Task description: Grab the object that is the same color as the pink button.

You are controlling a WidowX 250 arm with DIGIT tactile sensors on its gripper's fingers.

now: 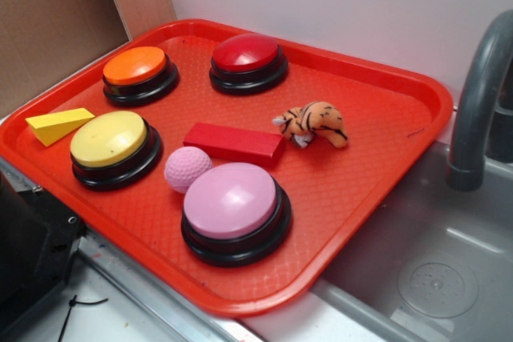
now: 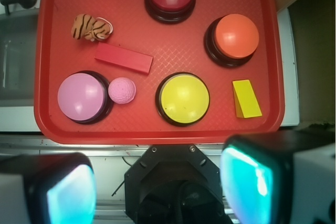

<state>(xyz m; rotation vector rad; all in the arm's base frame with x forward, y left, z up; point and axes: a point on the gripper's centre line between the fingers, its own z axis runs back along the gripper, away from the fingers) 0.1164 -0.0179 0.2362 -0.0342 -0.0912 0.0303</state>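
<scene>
A small light-pink dimpled ball (image 1: 187, 169) lies on the red tray (image 1: 377, 110), touching the big pink dome button (image 1: 234, 210) at the tray's front. In the wrist view the ball (image 2: 122, 90) sits right of the pink button (image 2: 83, 97). My gripper (image 2: 160, 187) is high above, over the near edge outside the tray, open and empty; its two pads (image 2: 252, 182) show at the bottom of the wrist view. The gripper is not in the exterior view.
On the tray: a red block (image 1: 234, 142), a toy tiger (image 1: 313, 122), red (image 1: 248, 61), orange (image 1: 139, 74) and yellow (image 1: 115, 146) buttons, a yellow wedge (image 1: 58, 124). A sink and grey faucet (image 1: 474, 110) stand to the right. The robot base (image 2: 176, 182) is below the gripper.
</scene>
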